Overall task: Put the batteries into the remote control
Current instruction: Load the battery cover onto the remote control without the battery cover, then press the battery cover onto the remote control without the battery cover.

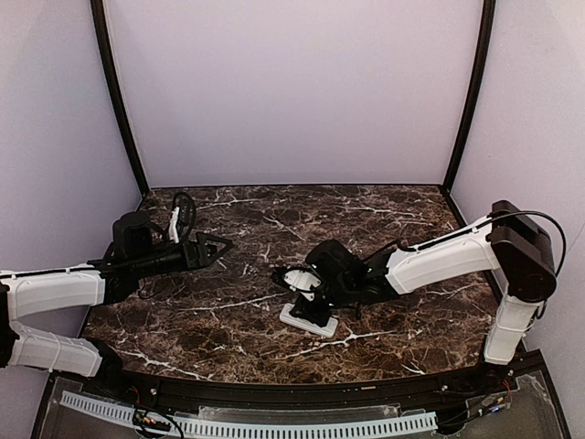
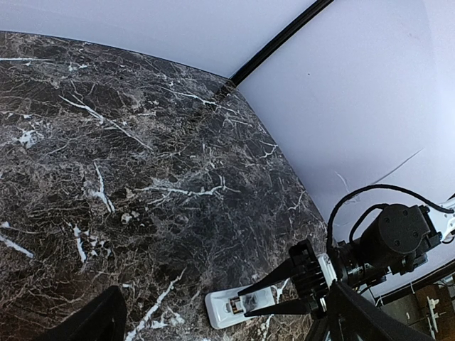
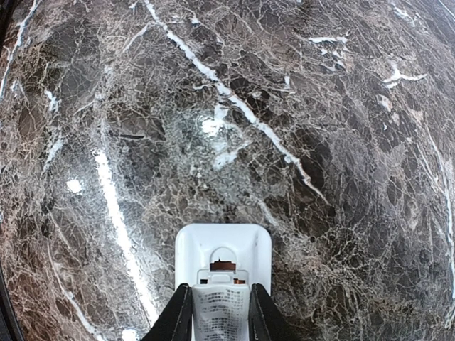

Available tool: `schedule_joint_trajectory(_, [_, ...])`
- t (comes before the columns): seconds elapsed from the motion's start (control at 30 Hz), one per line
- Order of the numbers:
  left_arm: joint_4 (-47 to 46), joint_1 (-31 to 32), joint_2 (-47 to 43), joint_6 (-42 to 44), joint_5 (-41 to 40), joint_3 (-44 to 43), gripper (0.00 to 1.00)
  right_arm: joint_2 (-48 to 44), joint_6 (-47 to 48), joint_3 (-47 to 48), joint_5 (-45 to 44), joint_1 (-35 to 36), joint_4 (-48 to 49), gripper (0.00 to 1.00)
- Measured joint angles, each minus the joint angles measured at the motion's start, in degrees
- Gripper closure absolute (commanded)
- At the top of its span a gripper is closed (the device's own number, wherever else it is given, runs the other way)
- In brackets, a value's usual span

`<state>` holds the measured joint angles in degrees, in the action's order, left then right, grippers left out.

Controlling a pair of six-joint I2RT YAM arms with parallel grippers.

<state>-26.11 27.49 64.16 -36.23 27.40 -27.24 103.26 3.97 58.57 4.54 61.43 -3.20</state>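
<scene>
Top view: the remote control (image 1: 309, 319) lies on the marble surface (image 1: 228, 320) just off centre toward 5 o'clock, with the right gripper (image 1: 306, 291) directly over it. The left gripper (image 1: 208, 249) hovers well apart at 9 o'clock, jaws wide open and empty, judged to be standing clear. Left wrist view: remote at 5 o'clock, recess upward. Right wrist view: at 6 o'clock the jaws pinch a pale ribbed piece (image 3: 220, 316) over the recess, where a reddish-brown battery (image 3: 222, 266) shows. The piece is judged to be a cover for fitting.
</scene>
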Motion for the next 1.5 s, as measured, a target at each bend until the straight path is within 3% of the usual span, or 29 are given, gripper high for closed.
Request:
schedule_joint_trajectory(0.83, [0.02, 0.00, 0.02, 0.26, -0.02, 0.00, 0.02, -0.52, -1.27, -0.26, 0.39, 0.00, -3.39, 0.61])
schedule_joint_trajectory(1.23, [0.94, 0.00, 0.33, 1.44, -0.48, 0.00, 0.01, -1.38, -2.82, 5.51, -0.24, -1.62, -7.61, 0.61])
schedule_joint_trajectory(1.5, [1.33, 0.00, 0.33, 1.62, -0.48, 0.00, 0.02, 2.71, -2.95, 6.47, 0.07, -1.99, -8.92, 0.61])
